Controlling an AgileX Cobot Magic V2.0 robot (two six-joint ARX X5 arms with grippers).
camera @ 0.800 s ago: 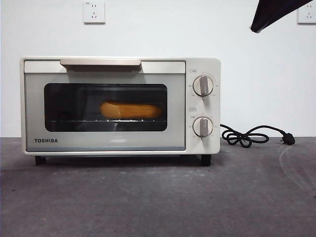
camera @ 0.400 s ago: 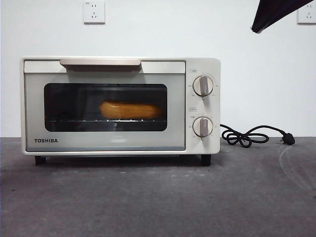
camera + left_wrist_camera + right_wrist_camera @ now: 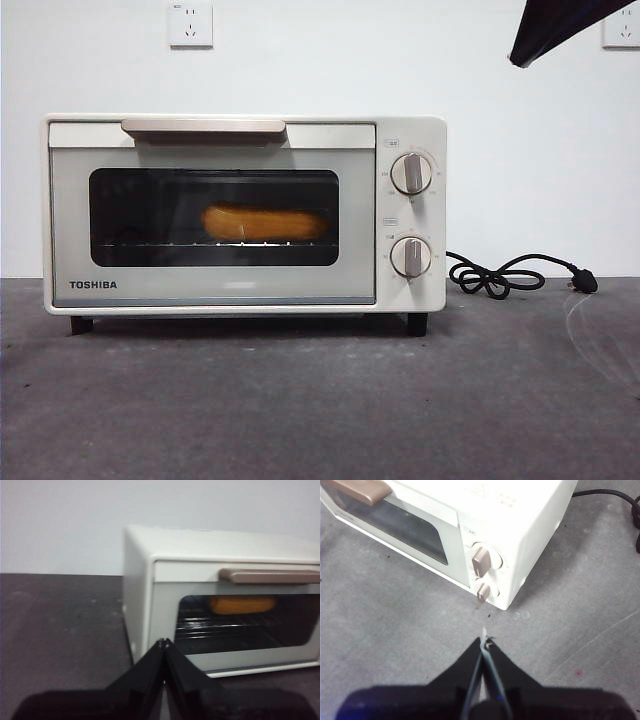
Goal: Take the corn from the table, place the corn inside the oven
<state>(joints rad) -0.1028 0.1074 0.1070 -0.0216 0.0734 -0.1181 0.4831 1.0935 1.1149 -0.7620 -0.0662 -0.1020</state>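
Observation:
The corn [image 3: 265, 222] lies on the wire rack inside the cream-white oven [image 3: 245, 215], seen through the dark glass of the closed door. The left wrist view shows the corn [image 3: 242, 604] behind the glass too, under the brown handle [image 3: 269, 575]. My left gripper [image 3: 163, 642] is shut and empty, low over the table off the oven's [image 3: 200, 595] front left corner. My right gripper [image 3: 484, 641] is shut and empty, raised above the table in front of the oven's [image 3: 485, 525] knob side. One arm shows as a black tip [image 3: 560, 28] at the front view's top right.
A black power cord [image 3: 510, 275] with its plug lies on the dark grey table [image 3: 320, 400] right of the oven. Two knobs [image 3: 411, 173] sit on the oven's right panel. Wall sockets [image 3: 190, 24] are on the white wall behind.

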